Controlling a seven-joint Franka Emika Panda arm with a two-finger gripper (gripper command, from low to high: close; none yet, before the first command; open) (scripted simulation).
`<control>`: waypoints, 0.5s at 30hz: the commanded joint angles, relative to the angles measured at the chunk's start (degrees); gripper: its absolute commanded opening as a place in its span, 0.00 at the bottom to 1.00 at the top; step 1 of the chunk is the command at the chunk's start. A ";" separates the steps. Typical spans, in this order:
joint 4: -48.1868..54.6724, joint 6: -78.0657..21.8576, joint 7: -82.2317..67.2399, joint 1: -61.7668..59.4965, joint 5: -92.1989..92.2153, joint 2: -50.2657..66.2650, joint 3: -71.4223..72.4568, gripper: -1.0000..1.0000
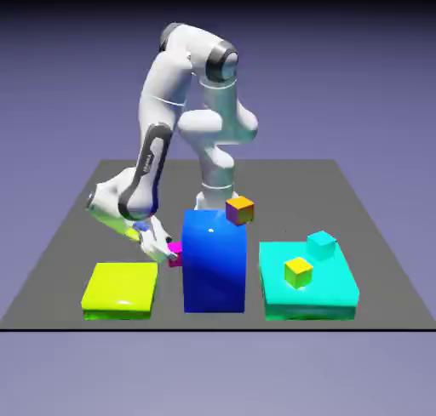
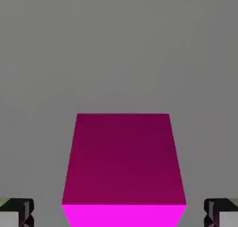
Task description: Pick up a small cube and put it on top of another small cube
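Far on the exterior view's left, a flat yellow-green slab lies unused. Just beside it the white arm's two-finger gripper is low at the table, straddling the tiny plain magenta-pink cube, which sits on the grey tabletop clear of the tall blue block. The grey fingertips flank it with gaps showing: spread, nothing clamped. Right of it waits an orange-and-purple cube atop the block, likely the stacking spot.

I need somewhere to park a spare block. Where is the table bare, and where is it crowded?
Bare: the grey table behind the cyan slab and along the far edge. Crowded: the gap between the yellow-green slab and blue block, filled by the gripper and magenta cube.
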 commanded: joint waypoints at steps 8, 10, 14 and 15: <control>9.00 -6.26 2.53 -2.48 -9.60 -5.78 -2.92 0.00; 13.15 -7.56 1.83 -3.33 -11.12 -4.65 0.25 0.00; 21.45 -10.16 0.43 -5.01 -14.15 -2.38 6.59 0.00; 23.53 -10.81 0.08 -5.43 -14.91 -1.82 8.17 0.00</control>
